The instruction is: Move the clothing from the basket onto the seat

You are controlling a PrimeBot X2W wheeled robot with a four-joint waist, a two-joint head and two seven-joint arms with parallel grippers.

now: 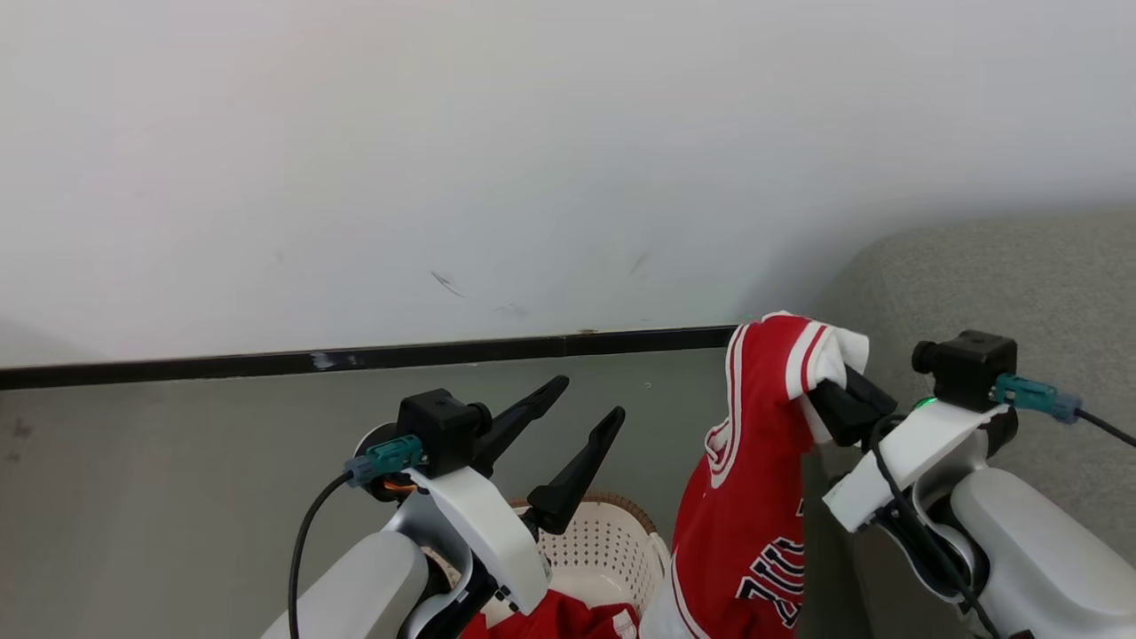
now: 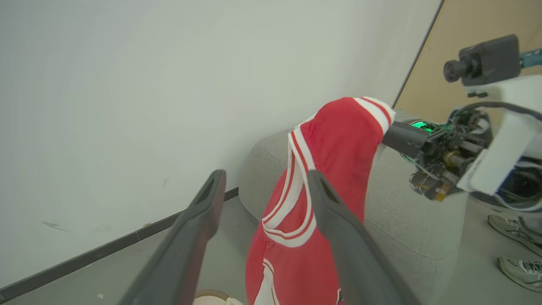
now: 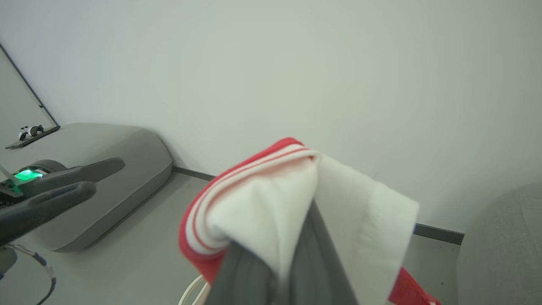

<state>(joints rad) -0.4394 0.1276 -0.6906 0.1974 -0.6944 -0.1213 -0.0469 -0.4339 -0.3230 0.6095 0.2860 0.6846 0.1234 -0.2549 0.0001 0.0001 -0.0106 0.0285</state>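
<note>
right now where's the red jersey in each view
head view: jersey hangs right of centre, down to the bottom edge.
left wrist view: jersey in the middle, running down to the bottom edge.
right wrist view: jersey bunched at bottom centre.
shared landmark: dark baseboard at the wall's foot.

The red jersey with white stripes and black lettering hung limp from the right pincer, clamped at its white trim, just beside the grey sofa. Another red piece sat in the cream perforated basket below.
</note>
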